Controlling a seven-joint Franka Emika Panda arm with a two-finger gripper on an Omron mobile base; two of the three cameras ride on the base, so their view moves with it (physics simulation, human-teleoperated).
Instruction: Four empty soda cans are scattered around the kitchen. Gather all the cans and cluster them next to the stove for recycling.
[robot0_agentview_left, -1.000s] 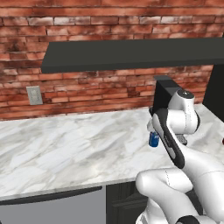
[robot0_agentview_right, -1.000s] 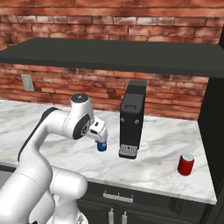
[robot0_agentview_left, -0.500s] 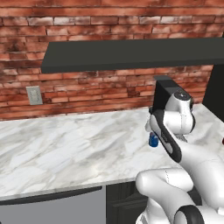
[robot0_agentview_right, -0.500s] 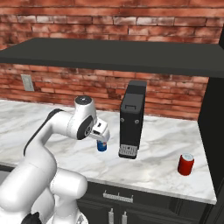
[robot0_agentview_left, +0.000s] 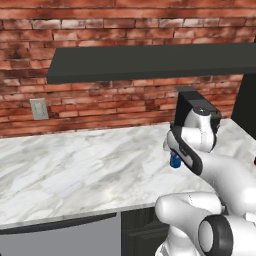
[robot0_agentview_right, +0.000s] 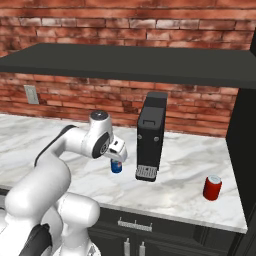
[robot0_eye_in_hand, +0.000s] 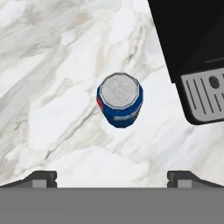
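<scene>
White marble worktop runs along a red brick wall, under a long dark shelf

Small blue cylindrical soda can with a silver top stands upright on the marble. In the hand view it sits above the gripper, roughly midway between the two dark fingertips as seen there, with bare marble between can and tips. Nothing is held; jaws are spread to their widest, one tip at each lower corner of that view

Right base view: the blue can is directly under the gripper at the end of the white arm, which bends forward from lower left. Only the lower part of the can shows below the hand. Left base view: the blue can peeks out just left of the arm's wrist; the gripper itself is hidden behind the arm here

Tall black box-shaped appliance with a grey slotted tray at its foot stands on the worktop just right of the blue can, apart from it. Its base and tray fill the upper right corner of the hand view

Small red cylindrical soda can with a silver top stands upright further right on the same worktop, well apart from the blue one, near the dark tall cabinet side

Beige wall outlet plate on the brick at far left, well away from the arm
</scene>
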